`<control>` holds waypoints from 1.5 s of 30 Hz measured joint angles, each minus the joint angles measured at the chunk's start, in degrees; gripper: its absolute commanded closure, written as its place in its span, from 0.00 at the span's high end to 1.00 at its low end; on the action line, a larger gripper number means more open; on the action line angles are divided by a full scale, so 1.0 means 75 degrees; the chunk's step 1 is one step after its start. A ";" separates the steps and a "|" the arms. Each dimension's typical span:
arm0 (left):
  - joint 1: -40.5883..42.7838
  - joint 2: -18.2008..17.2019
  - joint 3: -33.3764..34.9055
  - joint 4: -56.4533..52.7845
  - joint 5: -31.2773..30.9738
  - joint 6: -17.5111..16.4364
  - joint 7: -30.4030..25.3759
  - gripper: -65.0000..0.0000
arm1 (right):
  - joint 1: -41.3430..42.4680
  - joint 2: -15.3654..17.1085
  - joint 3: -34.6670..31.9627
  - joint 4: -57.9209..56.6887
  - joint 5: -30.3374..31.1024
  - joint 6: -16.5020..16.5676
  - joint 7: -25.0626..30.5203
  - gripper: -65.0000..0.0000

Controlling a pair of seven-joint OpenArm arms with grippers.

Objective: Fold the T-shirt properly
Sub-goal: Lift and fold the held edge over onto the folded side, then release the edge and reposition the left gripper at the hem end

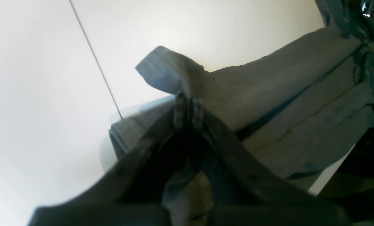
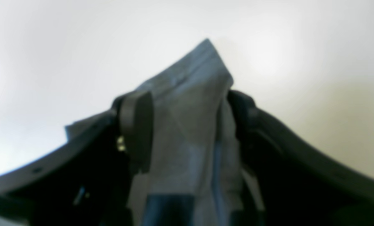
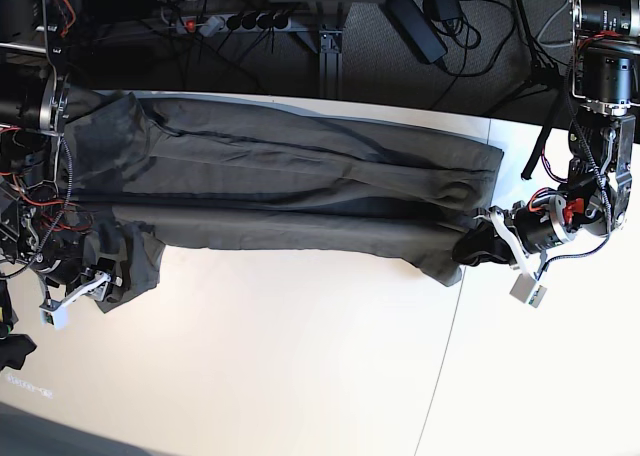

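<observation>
The dark olive-grey T-shirt (image 3: 300,176) lies stretched in a long folded band across the far part of the white table (image 3: 280,356). At the right end in the base view, my left gripper (image 3: 470,248) is shut on a corner of the cloth. In the left wrist view its fingertips (image 1: 188,100) meet on a raised fold of the T-shirt (image 1: 284,94). At the left end my right gripper (image 3: 100,281) stands wide open. A bunched corner of the T-shirt (image 2: 193,78) lies between its fingers (image 2: 136,125).
A thin seam (image 3: 440,346) runs across the table on the right. Beyond the table's far edge lie a power strip (image 3: 235,21), a black adapter (image 3: 420,21) and cables. Arm bases and wiring (image 3: 25,106) stand at both sides.
</observation>
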 measured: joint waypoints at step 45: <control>0.0635 -0.0796 0.0020 0.1329 -0.0828 -0.0003 0.0731 0.05 | -0.6837 0.2122 0.4334 0.7790 0.3276 0.0012 -0.3381 0.00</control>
